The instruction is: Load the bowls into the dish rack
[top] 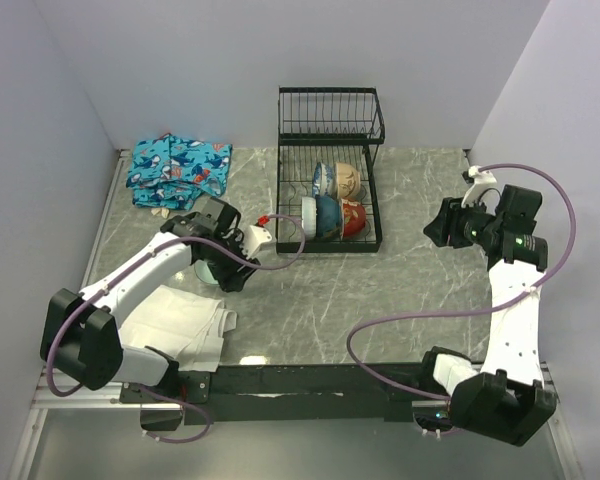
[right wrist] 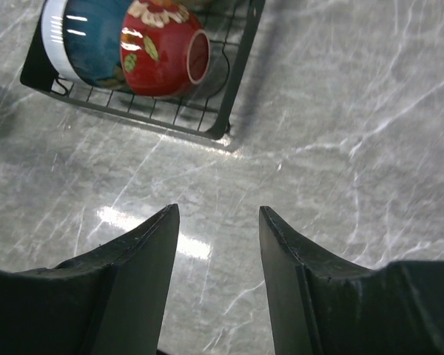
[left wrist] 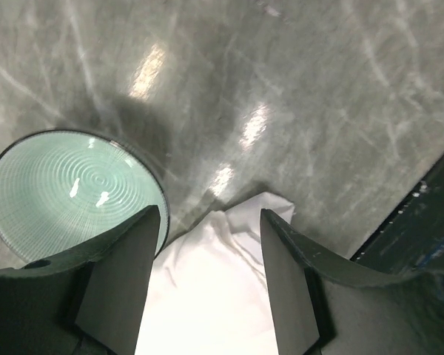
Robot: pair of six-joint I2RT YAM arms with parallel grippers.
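Four bowls (top: 321, 216) stand in your dish rack (top: 330, 128) | pale green bowl (left wrist: 74, 194) on worktop (left wrist: 318, 111), just beside left gripper (left wrist: 211, 285), released | right gripper (right wrist: 218, 277) released, empty

White arms (top: 145, 265) w/ black joints (top: 80, 345), purple cables (top: 525, 167); pincer fingers (left wrist: 122, 288) dark grey, wedge-shaped.

The left arm (top: 130, 275) reaches forward and to the right from its base. Its wrist is bent so the left gripper (left wrist: 211, 214) points down, its two dark fingers (left wrist: 126, 281) spread apart and empty. The right arm (top: 510, 310) extends forward along the right side, and the right gripper (right wrist: 218, 211) aims left, likewise parted and empty.
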